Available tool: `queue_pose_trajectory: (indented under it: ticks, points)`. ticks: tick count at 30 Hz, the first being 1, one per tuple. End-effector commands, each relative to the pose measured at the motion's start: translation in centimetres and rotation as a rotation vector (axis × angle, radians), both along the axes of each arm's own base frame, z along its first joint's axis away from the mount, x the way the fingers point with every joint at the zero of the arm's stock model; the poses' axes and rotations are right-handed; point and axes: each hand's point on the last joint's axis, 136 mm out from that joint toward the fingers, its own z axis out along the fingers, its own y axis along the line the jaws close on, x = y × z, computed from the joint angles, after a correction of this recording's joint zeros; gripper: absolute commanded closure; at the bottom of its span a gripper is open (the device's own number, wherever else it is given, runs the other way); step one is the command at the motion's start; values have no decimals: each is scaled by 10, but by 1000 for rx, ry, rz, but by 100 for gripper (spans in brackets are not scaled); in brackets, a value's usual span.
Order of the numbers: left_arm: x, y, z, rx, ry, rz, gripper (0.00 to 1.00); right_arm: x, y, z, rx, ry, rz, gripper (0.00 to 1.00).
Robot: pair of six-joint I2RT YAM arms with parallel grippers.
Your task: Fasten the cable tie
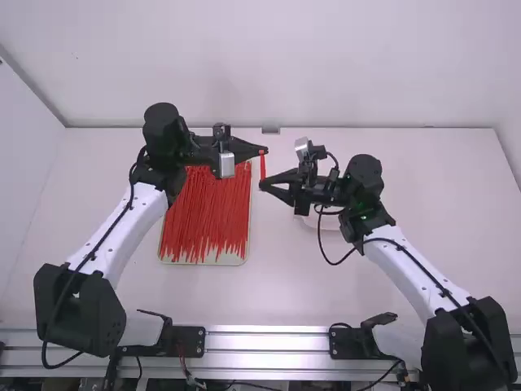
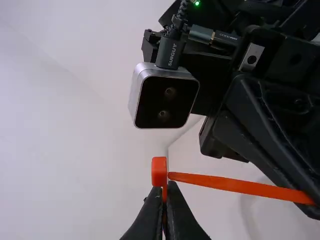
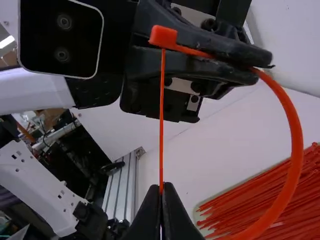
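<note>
My left pincer (image 2: pixel 163 200) grips the thin red plastic cable tie (image 2: pixel 235 186) beside its head, fully closed. My right pincer (image 3: pixel 161 192), closed too, pinches the strap.

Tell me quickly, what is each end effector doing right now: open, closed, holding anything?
Left end effector: closed on the thin red plastic cable tie, just by its square head.
Right end effector: closed on the same tie's strap.

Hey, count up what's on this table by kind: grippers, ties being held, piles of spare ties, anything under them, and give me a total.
Grippers: 2, left gripper, right gripper
Held cable tie: 1
Pile of spare red ties: 1
Board under the pile: 1
Total: 5
</note>
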Motion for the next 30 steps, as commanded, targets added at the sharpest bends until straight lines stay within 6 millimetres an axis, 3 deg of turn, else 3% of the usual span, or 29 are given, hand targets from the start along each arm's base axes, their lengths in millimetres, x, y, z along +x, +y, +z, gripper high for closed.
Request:
queue_pose_trajectory:
  ticks: [1, 24, 30]
  points:
    - [-1, 2, -3, 1, 7, -11, 98, 3, -4, -1, 1, 17, -14, 100]
    - [-12, 1, -4, 0, 17, -71, 98, -5, 4, 5, 17, 17, 17, 100]
    - [-19, 1, -12, 3, 41, -114, 98, -9, 3, 20, 57, -15, 33, 100]
